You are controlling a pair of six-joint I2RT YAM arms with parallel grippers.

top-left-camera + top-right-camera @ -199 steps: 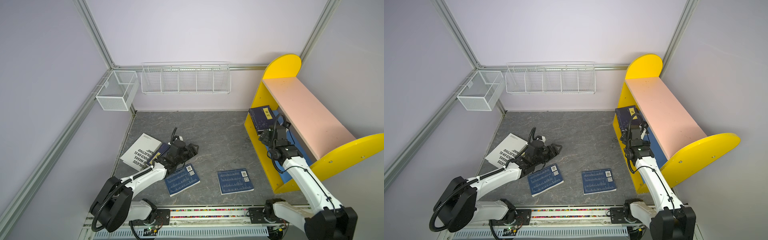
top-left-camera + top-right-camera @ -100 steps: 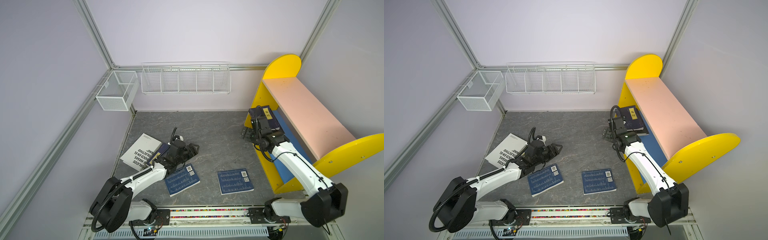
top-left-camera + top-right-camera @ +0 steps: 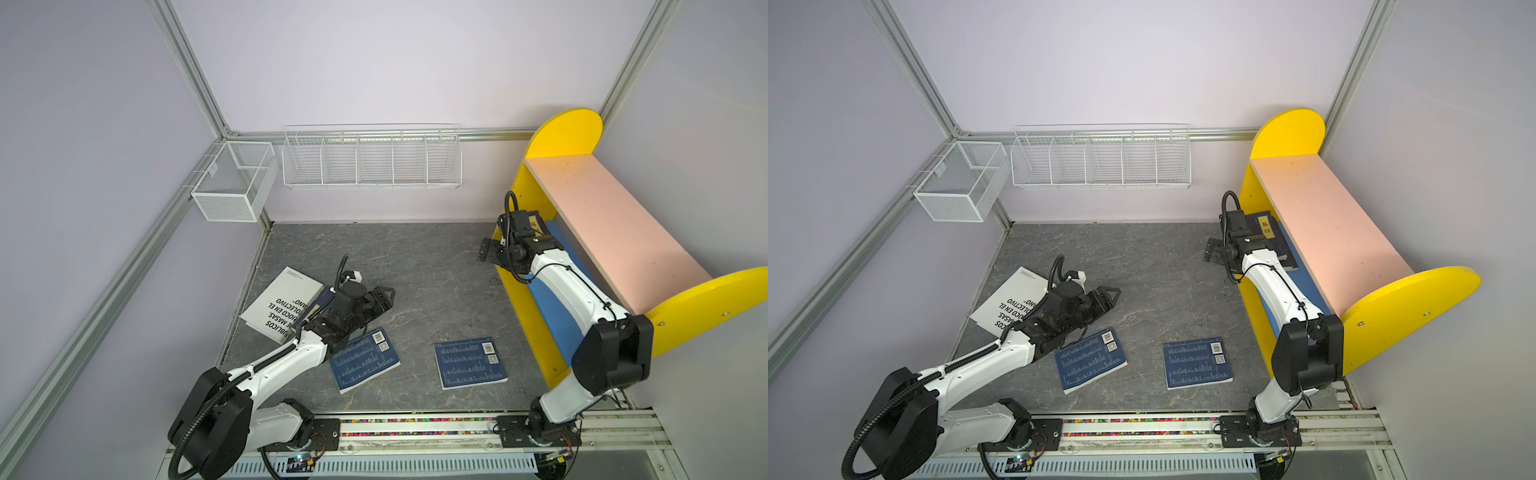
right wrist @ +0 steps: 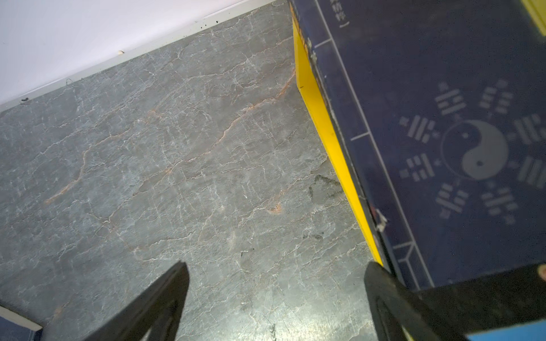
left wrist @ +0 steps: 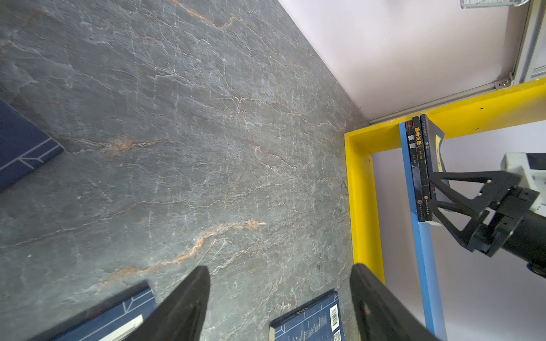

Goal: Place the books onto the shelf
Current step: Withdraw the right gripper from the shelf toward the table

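Two navy books (image 3: 365, 359) (image 3: 470, 362) lie barcode side up on the grey floor, and a large white book (image 3: 282, 303) lies at the left with another navy book (image 3: 323, 296) on its edge. The shelf (image 3: 602, 224) stands at the right. On its blue lower board is a stack of books (image 3: 1271, 237), a navy one (image 4: 443, 133) on top. My right gripper (image 3: 486, 251) (image 4: 274, 283) hangs open and empty over the floor just outside the shelf's front edge. My left gripper (image 3: 384, 297) (image 5: 279, 283) is open and empty above the floor beyond the nearer navy book.
A white wire divided rack (image 3: 372, 158) hangs on the back wall and a white mesh basket (image 3: 232, 187) on the left wall. Lilac walls close in the floor on three sides. The arms' base rail (image 3: 415, 428) runs along the front edge.
My right gripper has drawn back from the book stack on the lower board, out to the left over the floor. The left arm and the floor books have not moved.
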